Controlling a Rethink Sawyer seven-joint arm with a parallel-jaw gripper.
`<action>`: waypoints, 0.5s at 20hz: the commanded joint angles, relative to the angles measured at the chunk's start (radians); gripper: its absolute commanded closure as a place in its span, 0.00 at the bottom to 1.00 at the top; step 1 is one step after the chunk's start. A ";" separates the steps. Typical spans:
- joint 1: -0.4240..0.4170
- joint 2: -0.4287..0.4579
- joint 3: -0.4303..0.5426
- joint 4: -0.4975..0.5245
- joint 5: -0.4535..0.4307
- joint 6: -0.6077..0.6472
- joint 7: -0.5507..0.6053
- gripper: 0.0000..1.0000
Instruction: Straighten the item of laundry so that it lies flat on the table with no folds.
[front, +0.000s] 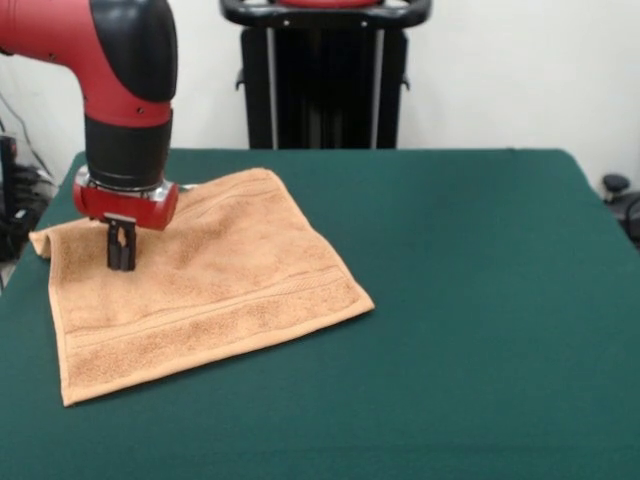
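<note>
Towel (200, 285) lies almost flat on the table (480, 300). One far corner looks curled. Clenched hand (121, 258) should pull that corner out, slowly.

A wide tabletop (480, 300) covered in dark green felt-like cloth is seen, with its far edge and far right corner in view. One thing is carried on it: an orange-tan terry towel (210, 290), spread toward the left edge and reaching nearly to the far edge. The towel is laid almost flat, turned at a slant to the tabletop's edges. Woven band stripes are seen along its near side. Its far left corner is bunched and raised slightly.
</note>
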 joint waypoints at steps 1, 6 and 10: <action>0.103 0.178 0.059 0.075 0.094 -0.051 0.248 1.00; 0.120 0.182 0.048 0.087 0.135 -0.070 0.244 1.00; 0.133 0.187 0.044 0.074 0.149 -0.049 0.215 1.00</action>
